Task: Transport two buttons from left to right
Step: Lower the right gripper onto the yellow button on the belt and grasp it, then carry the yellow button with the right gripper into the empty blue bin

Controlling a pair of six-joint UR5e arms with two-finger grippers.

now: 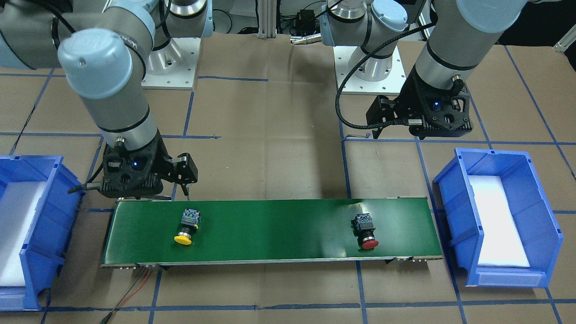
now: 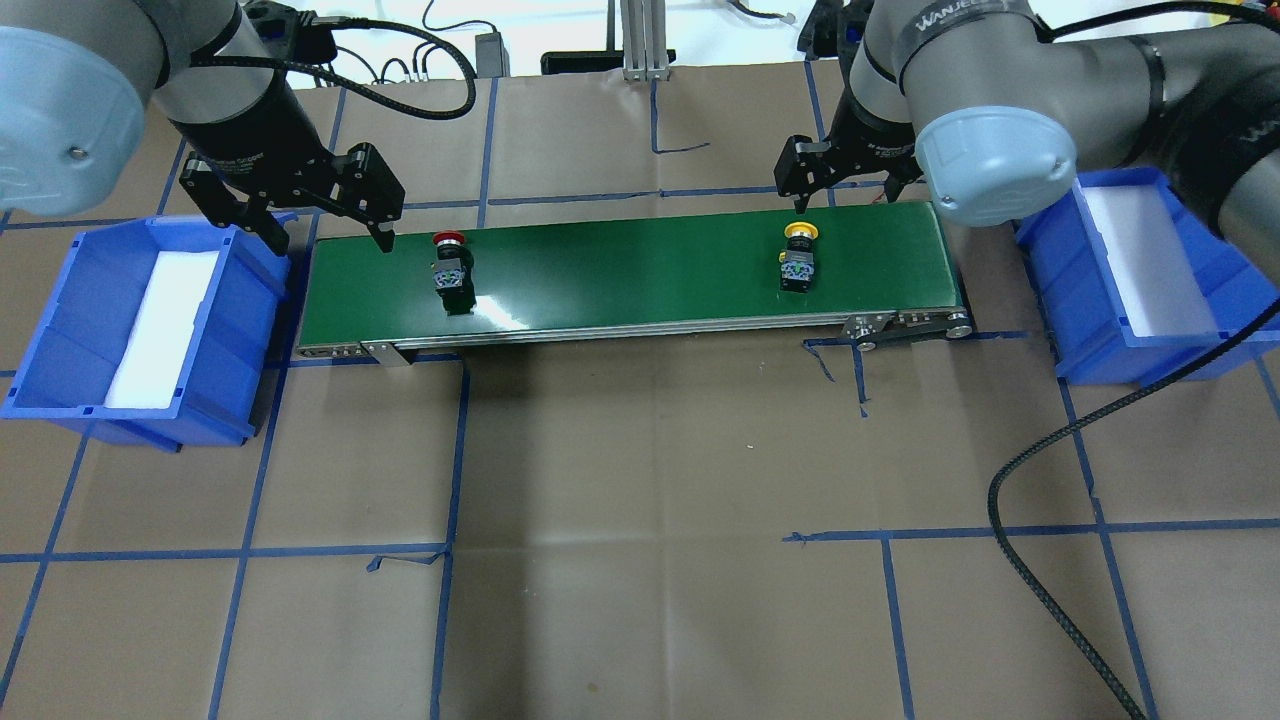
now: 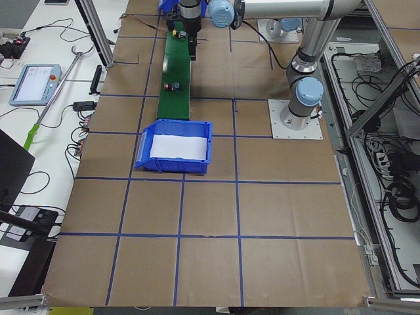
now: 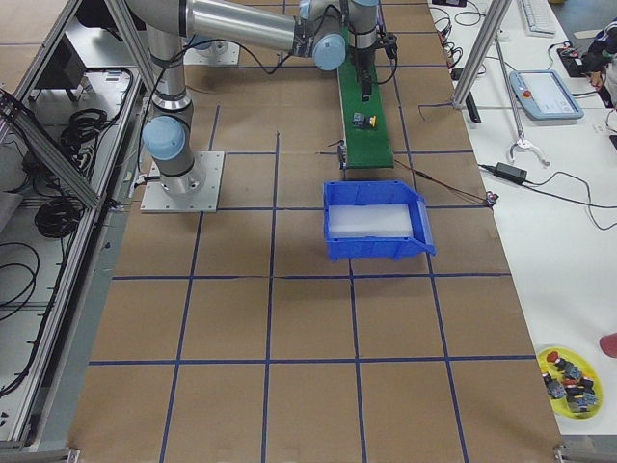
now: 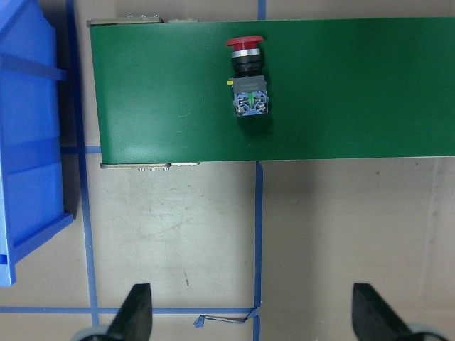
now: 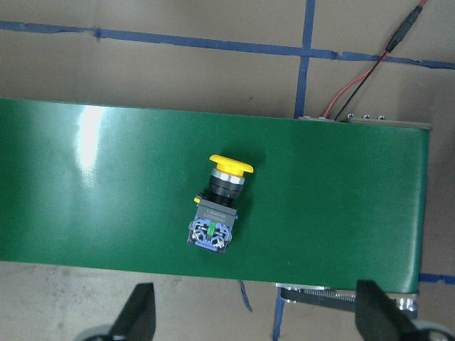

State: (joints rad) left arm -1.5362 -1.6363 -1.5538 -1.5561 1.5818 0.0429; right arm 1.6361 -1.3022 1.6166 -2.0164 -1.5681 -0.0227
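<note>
Left gripper (image 5: 254, 316) first: on my feed its two fingers (image 5: 136, 312) stand wide apart with nothing between them, and it hangs clear of the green conveyor belt (image 2: 620, 280) near the belt's left end. Its wrist camera looks down on the red button (image 5: 247, 78), which lies on its side on the belt, well apart from the fingers, with its cap pointing away from the robot. I see the right gripper (image 6: 257, 316) just as wide open and just as empty, hanging by the belt's right end. The yellow button (image 6: 217, 206) lies on its side on the belt below it, cap also turned away from the robot, and neither finger touches it. From overhead the two buttons sit far apart, red towards the left end and yellow towards the right. A blue bin (image 2: 60, 340) with a white pad inside stands off the left end, and a second blue bin (image 2: 1100, 360), also padded, stands off the right end. Red and black wires (image 6: 362, 78) run out from the belt's right end.
</note>
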